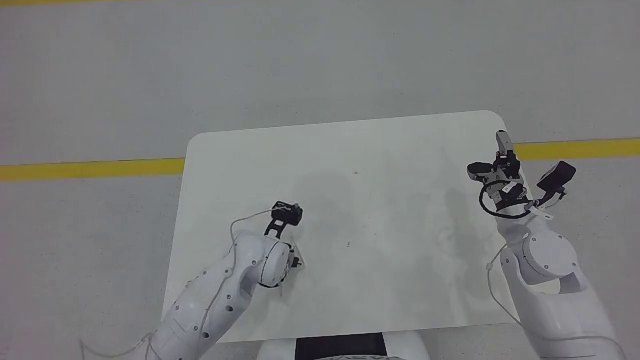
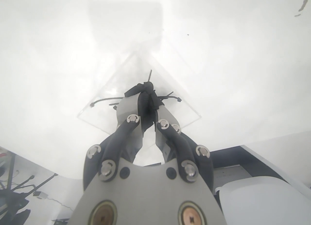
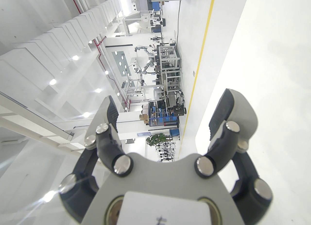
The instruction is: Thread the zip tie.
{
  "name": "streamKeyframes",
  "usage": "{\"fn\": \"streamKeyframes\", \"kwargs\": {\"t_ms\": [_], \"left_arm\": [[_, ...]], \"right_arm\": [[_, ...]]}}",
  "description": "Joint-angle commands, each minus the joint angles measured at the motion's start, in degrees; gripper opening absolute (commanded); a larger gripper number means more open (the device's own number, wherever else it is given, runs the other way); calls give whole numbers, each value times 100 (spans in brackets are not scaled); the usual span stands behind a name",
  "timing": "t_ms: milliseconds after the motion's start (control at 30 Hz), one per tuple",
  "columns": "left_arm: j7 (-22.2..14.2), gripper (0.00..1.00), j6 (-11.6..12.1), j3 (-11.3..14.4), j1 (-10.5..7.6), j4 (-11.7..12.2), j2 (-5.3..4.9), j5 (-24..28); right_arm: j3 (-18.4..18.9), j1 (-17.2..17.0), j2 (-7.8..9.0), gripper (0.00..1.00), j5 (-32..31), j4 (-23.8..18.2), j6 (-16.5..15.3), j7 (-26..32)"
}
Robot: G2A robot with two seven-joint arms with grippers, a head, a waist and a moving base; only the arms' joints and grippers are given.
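Several black zip ties [image 2: 104,101] lie in a shallow clear tray [image 2: 187,112] near the table's front left. My left gripper [image 2: 147,91] points down into that tray with its fingers pressed together. A thin tie end [image 2: 150,75] sticks out just past the tips, so it looks shut on a zip tie. In the top view the left gripper [image 1: 292,260] sits over the tray. My right gripper [image 3: 167,99] is open and holds nothing. It hangs over the table's right edge [image 1: 503,150], turned on its side and facing away across the floor.
The white table [image 1: 350,180] is bare between the two arms. Yellow floor lines [image 1: 90,169] run behind it. Distant machinery and racks [image 3: 167,65] fill the room beyond the right gripper.
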State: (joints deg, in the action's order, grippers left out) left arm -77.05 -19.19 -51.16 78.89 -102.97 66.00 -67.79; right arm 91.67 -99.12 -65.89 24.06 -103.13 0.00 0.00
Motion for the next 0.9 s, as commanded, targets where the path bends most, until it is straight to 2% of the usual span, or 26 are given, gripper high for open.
{"fn": "streamKeyframes", "kwargs": {"t_ms": [0, 133, 267, 300, 367, 867], "left_arm": [[-6, 0, 7, -28, 49, -75, -13, -19], [-7, 0, 25, -75, 137, -195, -37, -63], [24, 0, -8, -119, 136, -113, -40, -55], [37, 9, -4, -122, 125, -87, -39, -42], [61, 20, 6, -118, 99, -37, -33, -17], [94, 12, 95, -7, -70, 228, 6, 46]], "right_arm": [[0, 0, 0, 100, 0, 0, 0, 0], [0, 0, 0, 100, 0, 0, 0, 0], [0, 0, 0, 100, 0, 0, 0, 0], [0, 0, 0, 100, 0, 0, 0, 0], [0, 0, 0, 100, 0, 0, 0, 0], [0, 0, 0, 100, 0, 0, 0, 0]]}}
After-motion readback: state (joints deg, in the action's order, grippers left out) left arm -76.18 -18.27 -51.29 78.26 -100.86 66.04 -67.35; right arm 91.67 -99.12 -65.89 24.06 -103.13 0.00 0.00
